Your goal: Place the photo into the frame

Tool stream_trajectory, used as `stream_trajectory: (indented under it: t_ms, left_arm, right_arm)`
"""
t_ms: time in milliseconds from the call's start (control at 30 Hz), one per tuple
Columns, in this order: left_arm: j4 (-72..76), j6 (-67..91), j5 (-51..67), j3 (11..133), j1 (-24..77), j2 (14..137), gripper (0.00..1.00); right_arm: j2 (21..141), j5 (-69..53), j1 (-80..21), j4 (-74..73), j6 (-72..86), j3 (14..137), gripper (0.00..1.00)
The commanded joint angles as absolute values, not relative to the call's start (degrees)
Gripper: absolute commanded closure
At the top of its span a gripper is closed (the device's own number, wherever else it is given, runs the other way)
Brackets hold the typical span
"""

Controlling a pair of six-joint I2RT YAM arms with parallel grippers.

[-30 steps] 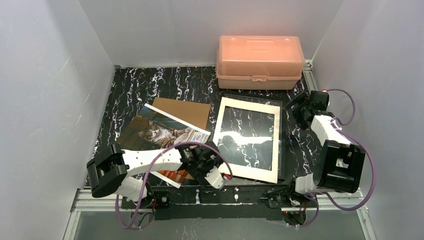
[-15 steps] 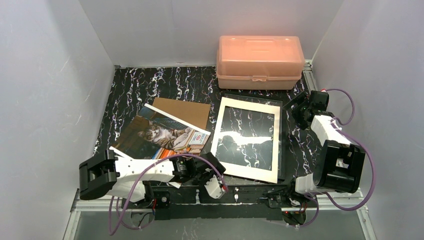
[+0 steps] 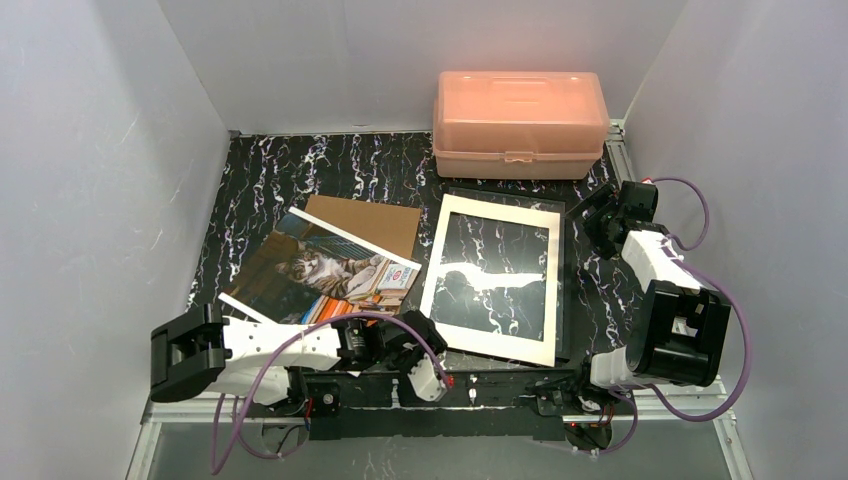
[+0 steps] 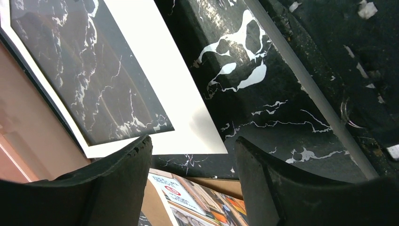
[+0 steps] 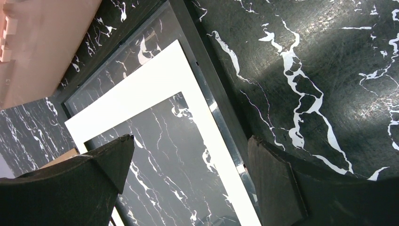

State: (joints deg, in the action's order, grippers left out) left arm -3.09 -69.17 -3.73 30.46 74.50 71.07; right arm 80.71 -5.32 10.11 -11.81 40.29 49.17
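Observation:
The photo (image 3: 320,270), a cat print with a white border, lies face up at the left, partly over a brown backing board (image 3: 372,222). The frame (image 3: 562,280), thin and black with a glass pane, lies flat at the middle right with a white mat (image 3: 440,268) on it. My left gripper (image 3: 405,347) is open and empty, low by the table's front edge, between the photo's near corner and the mat's near corner. Its wrist view shows the mat corner (image 4: 188,117) and the photo (image 4: 197,207). My right gripper (image 3: 597,222) is open and empty beside the frame's right edge (image 5: 207,70).
A pink plastic box (image 3: 520,122) stands shut at the back, just behind the frame. White walls close in the left, back and right. A metal rail (image 3: 470,390) runs along the table's front edge (image 4: 301,84).
My left arm has drawn back toward the front edge and lowered, uncovering more of the photo's right side. The photo, frame and right arm have not moved.

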Motion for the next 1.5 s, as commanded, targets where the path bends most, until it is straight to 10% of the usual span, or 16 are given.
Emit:
stream_trajectory:
  t_ms: [0, 1467]
  left_arm:
    - [-2.1, -68.2, -3.3, 30.3, 75.1, 71.5, 0.39]
    - [-1.9, -58.5, -9.4, 34.3, 75.0, 72.2, 0.82]
  right_arm:
    - [79.3, -5.3, 10.6, -10.3, 39.8, 49.5, 0.01]
    - [79.0, -6.1, 11.1, -8.6, 40.3, 48.9, 0.04]
